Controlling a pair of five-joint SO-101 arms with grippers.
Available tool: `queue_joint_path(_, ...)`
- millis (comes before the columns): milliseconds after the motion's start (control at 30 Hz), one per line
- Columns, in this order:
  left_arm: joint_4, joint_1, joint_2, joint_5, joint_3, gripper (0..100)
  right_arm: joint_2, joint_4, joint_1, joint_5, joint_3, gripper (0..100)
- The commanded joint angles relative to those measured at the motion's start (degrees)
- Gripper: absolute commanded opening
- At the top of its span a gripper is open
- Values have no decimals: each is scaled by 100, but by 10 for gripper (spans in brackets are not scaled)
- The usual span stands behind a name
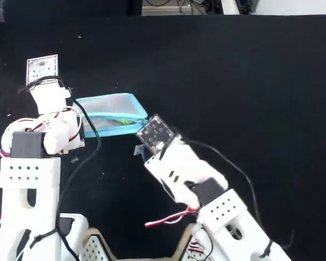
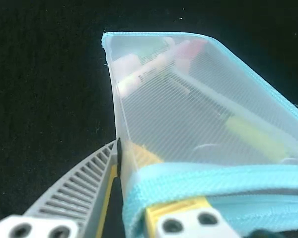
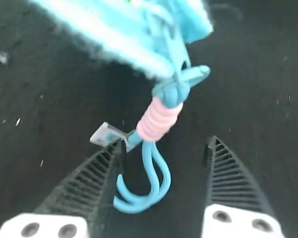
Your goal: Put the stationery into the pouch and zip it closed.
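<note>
Black table [image 1: 233,81], left gripper [image 2: 126,166] pinching pouch [image 2: 198,114] end, right gripper [image 3: 165,144] spread around zip cord [image 3: 159,119].

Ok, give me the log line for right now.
left gripper: shut on pouch end | stationery: inside pouch | right gripper: open, fingers either side of zip pull | zip state: cannot tell

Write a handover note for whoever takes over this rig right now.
Grippers: the left gripper is shut on one end of the pouch. The right gripper has its fingers open, with the zip pull cord hanging between them, ungripped.
Done: the stationery is inside the pouch.
Left: I cannot tell if the zip is fully shut. Check it, and pull the cord if it is not.
</note>
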Motion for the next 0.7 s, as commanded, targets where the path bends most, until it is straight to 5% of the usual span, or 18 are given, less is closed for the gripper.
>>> queue_joint_path(0, -9, 13, -18, -35, -22, 32, -127, -993, -44, -44, 251, 240)
queue_joint_path(300, -9, 13, -18, -35, -22, 32, -92, -1363, -26, -53, 321, 274)
queue_joint_path(367, -9, 13, -18, -35, -22, 32, -92, -1345, -26, -35, 321, 227)
queue_joint_path(467, -9, 13, -18, -35, -22, 32, -136, -1380, -18, -9, 321, 18)
queue_joint_path(667, -9, 13, -18, -35, -13, 32, -145, -1371, 914, -53, 145, 11)
